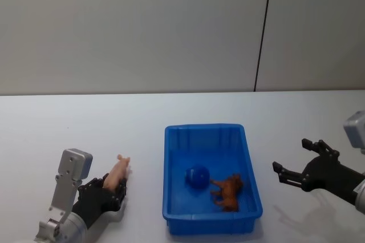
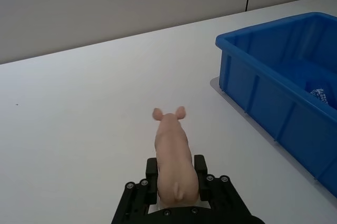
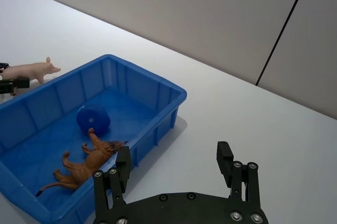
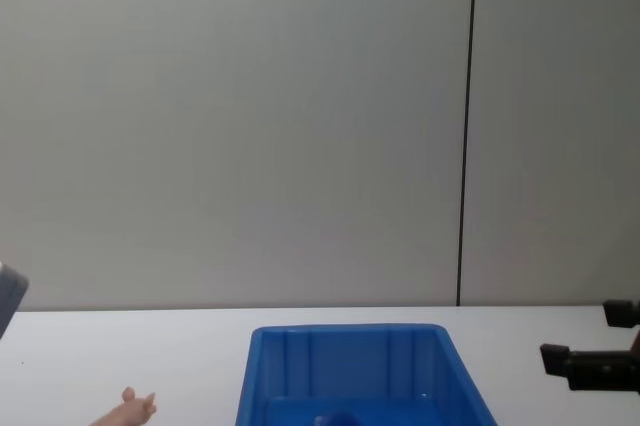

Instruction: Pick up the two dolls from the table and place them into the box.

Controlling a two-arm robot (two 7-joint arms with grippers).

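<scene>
Spanning the view, the white table [image 1: 171, 112] meets a grey wall [image 1: 131, 26].

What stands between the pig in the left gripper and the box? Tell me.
Nothing visible does. The left gripper holds the pink pig, with bare table between it and the blue box. Inside lie the brown toy animal and a blue ball, leaving free floor.

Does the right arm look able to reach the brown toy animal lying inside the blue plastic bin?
Probably yes. The right gripper hangs open beside the blue plastic bin, whose top is open, and the brown toy animal lies at its near right corner, uncovered.
</scene>
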